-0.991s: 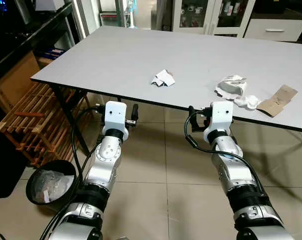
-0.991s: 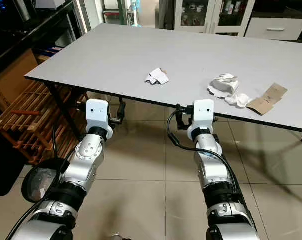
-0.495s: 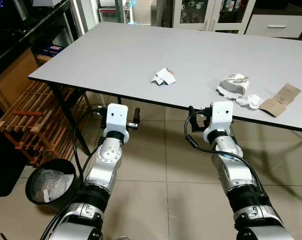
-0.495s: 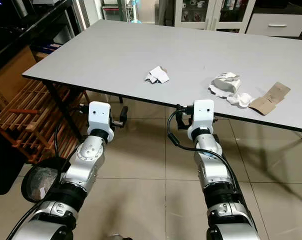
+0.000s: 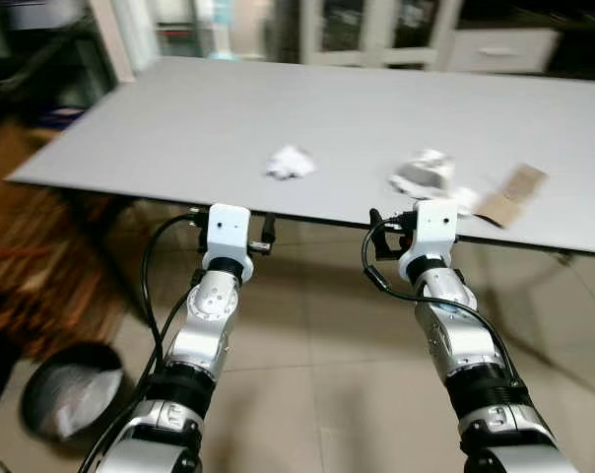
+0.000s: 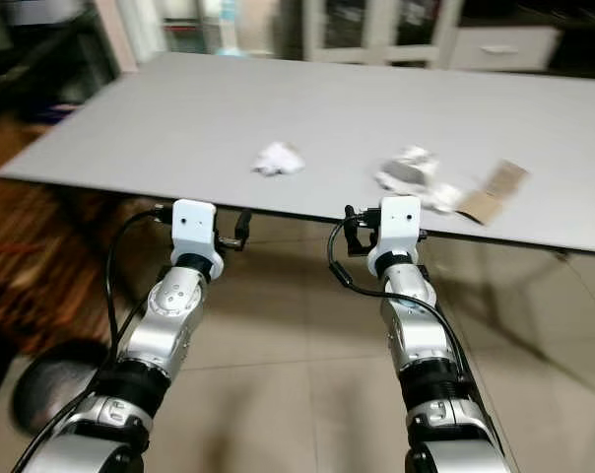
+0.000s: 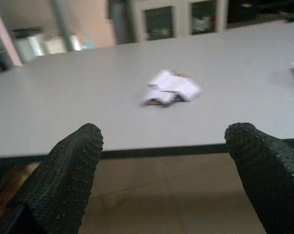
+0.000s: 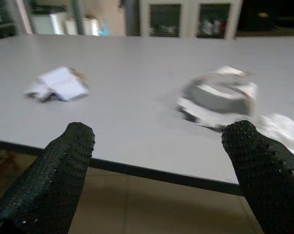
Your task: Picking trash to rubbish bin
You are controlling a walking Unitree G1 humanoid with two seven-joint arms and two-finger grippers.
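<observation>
Right now our left hand [image 7: 161, 161] is held just short of the worktop [image 5: 209, 128] edge, its two fingers [image 7: 69, 170] spread wide and gripping nothing. Our right hand [image 8: 156, 161] sits level with it, near the same edge, fingers [image 8: 64, 165] equally apart and empty. Beyond the left hand, a little way in from the edge, lies a crumpled white paper [image 5: 290, 163]. Beyond the right hand lies a larger white wad [image 5: 422, 171], with a small white scrap [image 5: 464, 197] touching it and a brown card piece [image 5: 510, 193] just beside that.

So we count four bits of trash on the worktop: three white, one brown. One bin [image 5: 63, 399] stands on the floor [image 5: 307, 374], down by our left arm and well apart from the worktop, with a pale liner or wrapper inside.

We judge the task barely begun: nothing is gripped, every piece we can see waits to be picked up, and each needs carrying to the bin. The head views are blurred, so finer detail escapes us.
</observation>
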